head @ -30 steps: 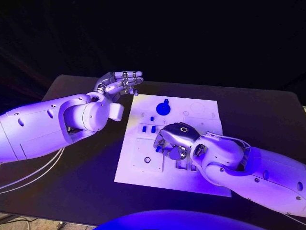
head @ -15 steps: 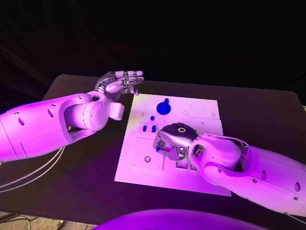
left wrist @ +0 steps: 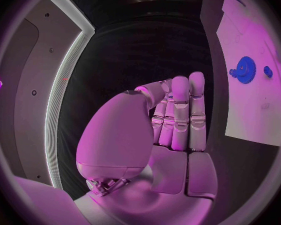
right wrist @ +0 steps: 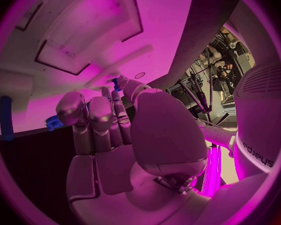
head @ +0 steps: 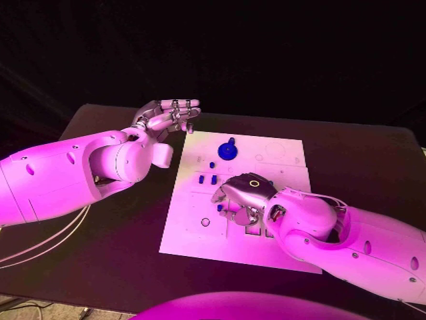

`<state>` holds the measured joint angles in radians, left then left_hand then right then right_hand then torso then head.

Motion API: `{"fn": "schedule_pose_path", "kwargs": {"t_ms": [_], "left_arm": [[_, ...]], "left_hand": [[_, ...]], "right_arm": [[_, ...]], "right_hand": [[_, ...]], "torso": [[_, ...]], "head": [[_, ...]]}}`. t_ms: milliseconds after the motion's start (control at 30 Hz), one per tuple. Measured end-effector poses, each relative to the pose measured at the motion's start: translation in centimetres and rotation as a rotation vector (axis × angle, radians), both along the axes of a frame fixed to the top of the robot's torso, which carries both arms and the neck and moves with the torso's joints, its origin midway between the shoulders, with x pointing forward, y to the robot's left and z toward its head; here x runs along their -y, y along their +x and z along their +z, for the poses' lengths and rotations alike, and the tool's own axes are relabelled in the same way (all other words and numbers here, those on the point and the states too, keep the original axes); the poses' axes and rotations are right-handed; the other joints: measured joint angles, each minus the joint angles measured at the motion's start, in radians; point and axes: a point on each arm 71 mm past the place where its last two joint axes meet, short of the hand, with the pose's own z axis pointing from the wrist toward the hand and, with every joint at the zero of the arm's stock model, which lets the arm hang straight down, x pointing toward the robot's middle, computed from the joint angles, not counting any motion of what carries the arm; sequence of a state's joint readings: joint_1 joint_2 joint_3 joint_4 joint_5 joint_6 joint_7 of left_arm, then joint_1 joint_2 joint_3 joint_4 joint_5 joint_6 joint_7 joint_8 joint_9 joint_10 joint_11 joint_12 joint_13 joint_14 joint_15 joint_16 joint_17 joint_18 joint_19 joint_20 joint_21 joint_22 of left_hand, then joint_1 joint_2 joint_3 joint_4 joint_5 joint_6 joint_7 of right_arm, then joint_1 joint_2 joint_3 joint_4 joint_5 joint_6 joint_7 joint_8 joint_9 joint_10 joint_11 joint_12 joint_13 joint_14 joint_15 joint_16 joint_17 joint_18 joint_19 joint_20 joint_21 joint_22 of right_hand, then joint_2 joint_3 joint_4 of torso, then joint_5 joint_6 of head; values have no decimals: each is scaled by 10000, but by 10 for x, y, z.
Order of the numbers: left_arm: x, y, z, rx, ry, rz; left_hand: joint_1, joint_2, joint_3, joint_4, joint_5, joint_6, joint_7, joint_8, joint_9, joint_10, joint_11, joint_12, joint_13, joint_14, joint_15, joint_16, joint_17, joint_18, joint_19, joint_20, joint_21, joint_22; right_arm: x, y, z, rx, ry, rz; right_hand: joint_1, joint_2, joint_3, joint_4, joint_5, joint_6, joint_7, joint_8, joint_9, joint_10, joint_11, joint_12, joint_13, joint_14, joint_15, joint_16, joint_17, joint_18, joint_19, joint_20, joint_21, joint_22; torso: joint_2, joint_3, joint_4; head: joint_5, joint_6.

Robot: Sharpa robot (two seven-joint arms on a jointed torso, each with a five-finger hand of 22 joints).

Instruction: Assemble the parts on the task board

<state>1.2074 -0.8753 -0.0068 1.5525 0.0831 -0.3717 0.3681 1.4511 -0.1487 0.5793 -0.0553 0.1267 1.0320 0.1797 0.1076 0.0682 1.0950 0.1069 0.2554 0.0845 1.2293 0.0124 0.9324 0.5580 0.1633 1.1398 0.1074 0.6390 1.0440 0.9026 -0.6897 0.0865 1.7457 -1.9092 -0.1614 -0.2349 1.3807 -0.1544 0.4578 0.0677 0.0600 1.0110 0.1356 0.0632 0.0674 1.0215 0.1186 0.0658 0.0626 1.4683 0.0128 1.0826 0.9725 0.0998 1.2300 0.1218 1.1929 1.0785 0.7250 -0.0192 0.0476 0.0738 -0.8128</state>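
Right hand working low over the task board, left hand waiting off its far corner.

The right hand's fingers [right wrist: 97, 122] are curling down above the task board [head: 189, 227], near its middle; whether they are pinching a part cannot be told. The right hand [head: 241, 199] is hovering just beside two small blue parts [head: 207, 179], with a blue gear [head: 228, 150] lying farther up the board. The left hand [head: 167, 117] is hovering above the dark surface [head: 367, 160], its fingers [left wrist: 181, 115] held together, bent inward and holding nothing.
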Motion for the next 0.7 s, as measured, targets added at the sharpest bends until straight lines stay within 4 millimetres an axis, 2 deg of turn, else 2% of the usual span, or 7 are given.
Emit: {"fn": "schedule_pose_path", "kwargs": {"t_ms": [133, 233, 367, 433, 500, 533, 700], "left_arm": [[0, 0, 0, -6, 5, 7], [-1, 0, 0, -12, 9, 12], [-2, 0, 0, -21, 15, 21], [-2, 0, 0, -27, 18, 24], [-2, 0, 0, -33, 20, 20], [-2, 0, 0, -34, 18, 13], [0, -1, 0, -32, -3, -71]], "left_hand": [[0, 0, 0, 0, 0, 0, 0, 0, 0, 0, 0, 0, 0, 1, 0, 0, 0, 0, 0, 0, 0, -1], [0, 0, 0, 0, 0, 0, 0, 0, 0, 0, 0, 0, 0, 1, 1, 0, 0, -1, 0, 0, 0, -1], [0, 0, 0, 0, 0, 0, 0, 0, 0, 0, 0, 0, 0, 3, 2, 0, 1, 0, 0, 0, 0, -1], [0, 0, 0, 0, 0, 0, 0, 0, 0, 0, 0, 0, 0, 3, 2, 0, 1, 0, 0, 0, 0, -1], [0, 0, 0, 0, 0, 0, 0, 0, 0, -7, 7, 0, 0, 3, 3, 0, 0, 0, -9, 0, 0, -1], [0, 0, 0, 0, 0, 0, 0, 0, 0, -39, 39, 0, 0, 3, 3, 0, -9, 0, -63, 12, 0, 4], [0, 0, -28, -28, 0, 0, 0, 0, 0, -38, 38, 0, 0, 4, 3, 0, -13, 1, -73, 0, 0, 12]], "right_arm": [[9, -2, 5, 180, 227, -121], [19, -4, 15, 399, 449, -233], [40, -1, 30, 716, 461, -568], [50, 3, 37, 862, 376, -776], [63, 8, 44, 1021, 194, -1071], [69, 11, 47, 1083, 104, -1221], [95, 23, 49, 1121, -421, -1941]], "right_hand": [[0, 0, -52, -28, 0, 0, 0, 0, 0, 66, -66, 68, 15, 0, 0, 0, -38, 0, 0, 0, 0, 0], [0, 0, -71, -18, 0, 54, 53, 0, 10, 108, -108, 149, 19, 0, 0, 0, -51, 0, 0, 0, 0, 32], [0, 0, -127, -10, 0, 76, 32, 0, 13, 321, -212, 328, 30, 0, 0, 249, 255, 0, 339, -36, 313, 437], [-2, -3, -237, 18, 0, 85, 9, 0, 13, 337, -232, 327, 28, -51, -68, 348, 349, 1, 439, -111, 413, 553], [-100, -100, -353, 65, 0, 17, -59, 0, 13, 262, -306, 327, 15, -16, -207, 348, 351, 1, 472, -144, 424, 569], [-121, -121, -447, 82, 0, 1, -75, 0, 13, 204, -350, 327, 10, -18, -205, 348, 330, 0, 470, -147, 425, 561], [-115, -228, -1123, 264, 0, -108, -183, 0, -1, -329, -244, 222, 10, -18, -205, 211, 60, 0, 415, -201, 229, 336]], "torso": [[0, 6, -8], [-5, 6, -12], [-9, 0, -25], [-12, -7, -38], [-19, -13, -57], [-23, -19, -66], [-35, -44, -121]], "head": [[-17, 35], [-44, 64], [-108, 109], [-147, 134], [-191, 170], [-211, 182], [-322, 265]]}}
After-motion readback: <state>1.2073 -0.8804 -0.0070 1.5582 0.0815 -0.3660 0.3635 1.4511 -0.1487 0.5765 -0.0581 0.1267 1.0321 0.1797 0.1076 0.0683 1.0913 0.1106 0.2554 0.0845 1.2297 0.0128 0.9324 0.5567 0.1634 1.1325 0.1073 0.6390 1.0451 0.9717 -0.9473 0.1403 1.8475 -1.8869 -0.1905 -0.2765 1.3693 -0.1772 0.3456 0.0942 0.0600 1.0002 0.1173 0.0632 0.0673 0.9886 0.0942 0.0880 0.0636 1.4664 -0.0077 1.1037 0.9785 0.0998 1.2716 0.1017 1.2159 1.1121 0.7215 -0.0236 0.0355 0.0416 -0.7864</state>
